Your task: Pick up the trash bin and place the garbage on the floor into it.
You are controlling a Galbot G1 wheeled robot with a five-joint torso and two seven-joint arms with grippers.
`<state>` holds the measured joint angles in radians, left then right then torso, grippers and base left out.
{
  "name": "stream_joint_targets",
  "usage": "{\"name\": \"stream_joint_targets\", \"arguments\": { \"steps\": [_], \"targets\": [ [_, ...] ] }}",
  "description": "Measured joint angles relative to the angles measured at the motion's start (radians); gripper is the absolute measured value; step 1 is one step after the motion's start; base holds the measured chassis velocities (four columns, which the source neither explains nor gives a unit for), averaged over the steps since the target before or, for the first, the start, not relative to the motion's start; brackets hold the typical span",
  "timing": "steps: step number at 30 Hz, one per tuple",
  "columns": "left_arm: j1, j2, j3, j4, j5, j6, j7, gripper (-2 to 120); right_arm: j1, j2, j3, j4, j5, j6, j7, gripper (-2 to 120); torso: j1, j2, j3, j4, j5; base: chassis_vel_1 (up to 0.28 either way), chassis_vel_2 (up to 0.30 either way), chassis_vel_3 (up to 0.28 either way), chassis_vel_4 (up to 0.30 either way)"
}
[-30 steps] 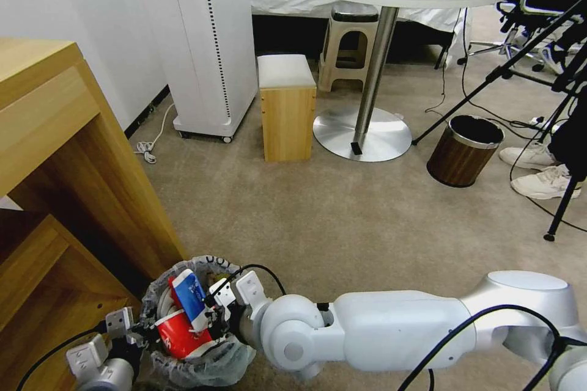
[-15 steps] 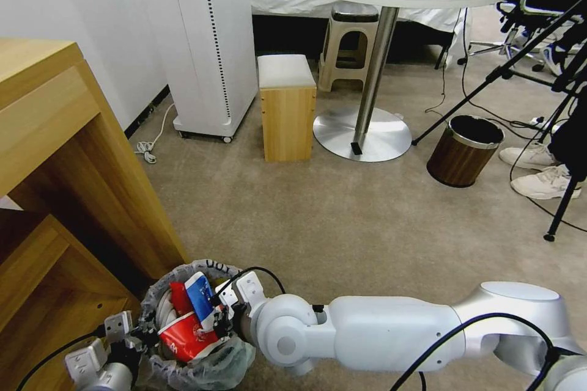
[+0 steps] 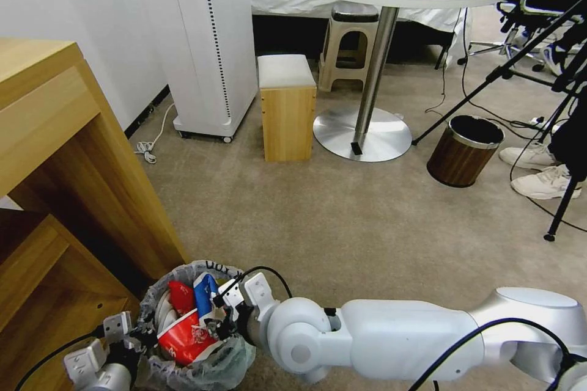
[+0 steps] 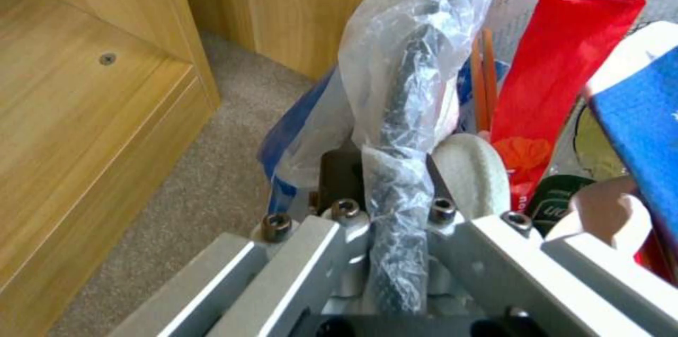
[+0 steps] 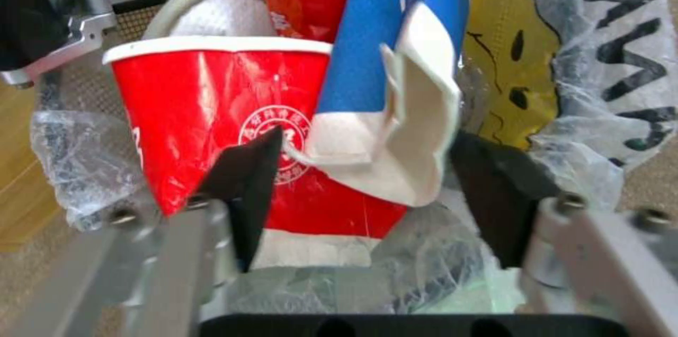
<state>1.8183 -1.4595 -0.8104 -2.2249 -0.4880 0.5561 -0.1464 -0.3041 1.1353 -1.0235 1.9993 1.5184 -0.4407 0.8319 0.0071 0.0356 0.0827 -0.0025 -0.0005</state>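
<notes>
The small round trash bin lined with crinkly whitish plastic (image 3: pixel 195 330) sits low by the wooden cabinet (image 3: pixel 73 195), stuffed with light, crushable litter. Its thin rim looks the best hold, and the left hand (image 4: pixel 395 220) is clamped on it. The right hand (image 5: pixel 360 194) is spread wide, its pads flanking the flattened blue-white paper cup (image 5: pixel 395 88) above the red paper cup (image 5: pixel 226 130).

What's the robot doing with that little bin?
It's tidying up. The left hand is pinched shut on the rim of the trash bin, holding it beside the wooden desk. The right hand is open over the bin, with the flattened blue-and-white paper cup between its fingers. The cup sits among a red paper cup, a red packet and other litter.
</notes>
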Motion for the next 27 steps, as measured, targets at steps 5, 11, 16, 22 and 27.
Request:
{"name": "stream_joint_targets", "arguments": {
  "steps": [5, 11, 16, 22, 27],
  "targets": [
    [0.006, -0.004, 0.001, -0.001, 0.008, 0.000, 0.001, 1, -0.012, -0.031, 0.043, 0.044, -0.029, 0.007, -0.012, 87, 0.000, 0.000, 0.000, 0.0001, 0.0000, 0.000, 0.000, 0.000, 0.000],
    [0.007, -0.005, -0.002, 0.000, 0.010, 0.000, 0.003, 1, -0.012, -0.071, 0.112, 0.065, -0.113, 0.082, -0.117, 99, 0.000, 0.000, 0.000, 0.0000, 0.0000, 0.000, 0.000, 0.000, 0.000],
    [0.003, -0.005, -0.005, 0.009, 0.010, 0.000, 0.003, 1, -0.045, -0.107, 0.269, 0.090, -0.241, 0.244, -0.279, 100, 0.000, 0.000, 0.000, 0.0003, 0.0001, 0.000, 0.000, 0.000, 0.000],
    [0.004, -0.002, -0.008, 0.003, 0.007, 0.003, -0.001, 1, -0.112, -0.173, 0.481, 0.100, -0.370, 0.342, -0.352, 100, 0.000, 0.000, 0.000, 0.0000, 0.0000, 0.000, 0.000, 0.000, 0.000],
    [0.018, 0.005, -0.018, -0.036, -0.035, 0.038, -0.043, 1, -0.184, -0.264, 0.705, 0.135, -0.422, 0.395, -0.400, 100, 0.000, 0.000, 0.000, 0.0002, 0.0002, 0.000, 0.000, 0.000, 0.000]
  ]
}}
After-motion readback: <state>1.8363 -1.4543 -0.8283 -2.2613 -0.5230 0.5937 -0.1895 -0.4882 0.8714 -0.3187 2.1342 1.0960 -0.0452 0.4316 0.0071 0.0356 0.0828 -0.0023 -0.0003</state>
